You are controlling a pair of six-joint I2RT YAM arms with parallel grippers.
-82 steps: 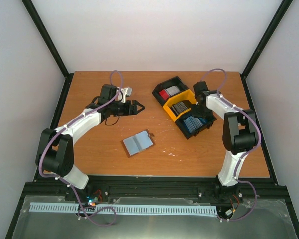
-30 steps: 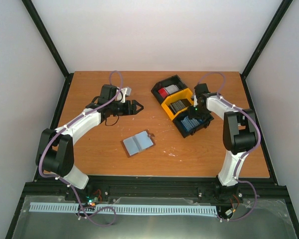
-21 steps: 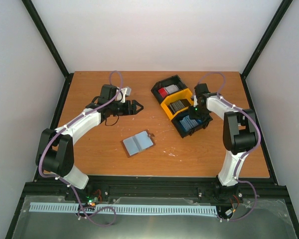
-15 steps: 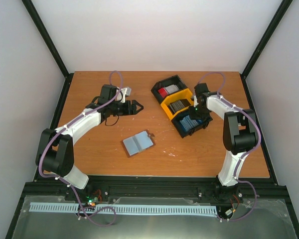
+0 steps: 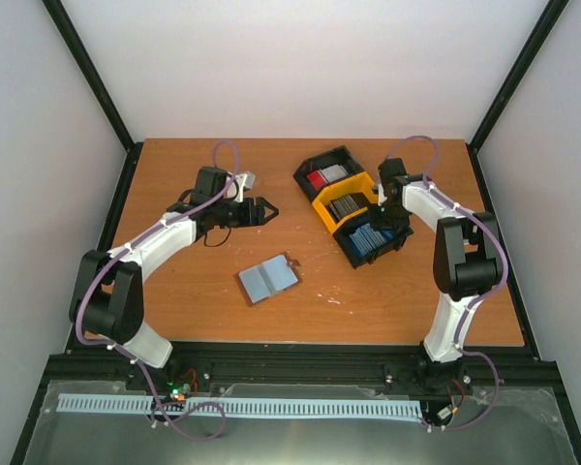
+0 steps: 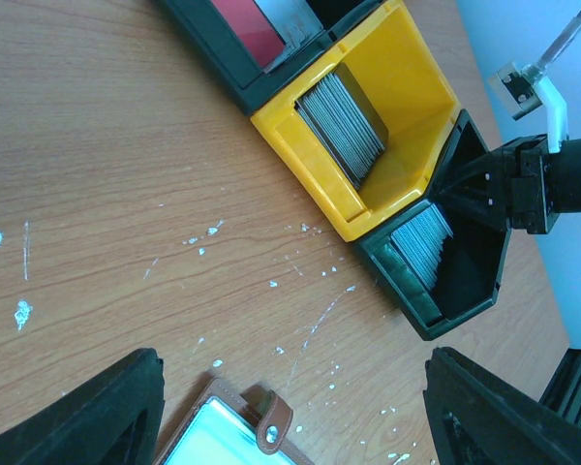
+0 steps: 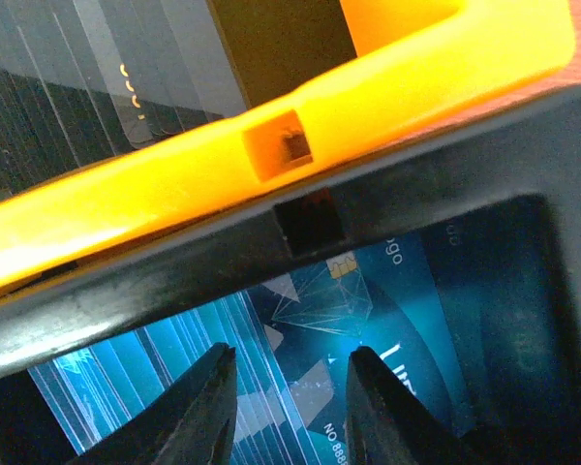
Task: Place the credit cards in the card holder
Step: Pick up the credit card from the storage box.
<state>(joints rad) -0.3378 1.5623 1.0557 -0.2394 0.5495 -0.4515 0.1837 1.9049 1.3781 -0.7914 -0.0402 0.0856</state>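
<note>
The right gripper [image 7: 290, 373] is down in the end compartment of the tray [image 6: 300, 170], its fingers narrowed astride the blue cards [image 7: 387, 329]; whether one is pinched is hidden. Spread wide, the left gripper [image 5: 263, 208] hangs above the bench [image 5: 174, 300], where the card holder [image 5: 268, 279] lies open, cut off at the left wrist view's bottom edge

Credit cards [image 5: 347, 206]: red and silver in one tray compartment, dark grey and blue stacks in the others. Card holder [image 5: 268, 279]: brown leather, open flat, pale blue inside up, mid-bench [image 5: 203, 310].
</note>
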